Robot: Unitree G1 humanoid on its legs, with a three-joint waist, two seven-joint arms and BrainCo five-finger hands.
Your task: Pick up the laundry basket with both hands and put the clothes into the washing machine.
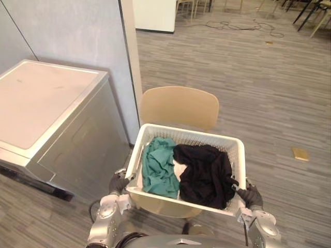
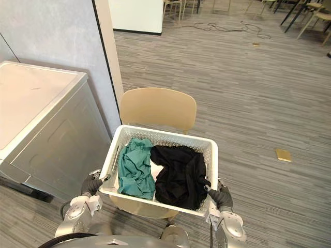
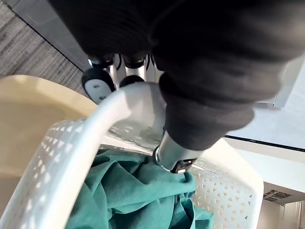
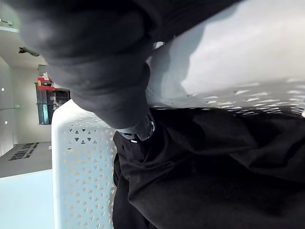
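Observation:
A white perforated laundry basket [image 1: 212,137] is held just above the seat of a tan chair [image 1: 179,106]. Inside lie a teal garment [image 1: 158,165] on the left and a black garment [image 1: 205,174] on the right. My left hand [image 1: 119,183] grips the basket's left rim, thumb curled over the edge just short of the teal cloth [image 3: 138,195]. At the opposite rim my right hand [image 1: 251,196] is clamped, its thumb [image 4: 138,130] resting on the black garment [image 4: 205,171]. The washing machine [image 1: 46,119] stands to the left, its lid down.
A grey partition wall [image 1: 72,36] rises behind the washing machine. Open wood-look floor [image 1: 258,88] stretches to the right and ahead, with a small tan object [image 1: 300,153] on it. Chair and table legs [image 1: 310,15] stand far back.

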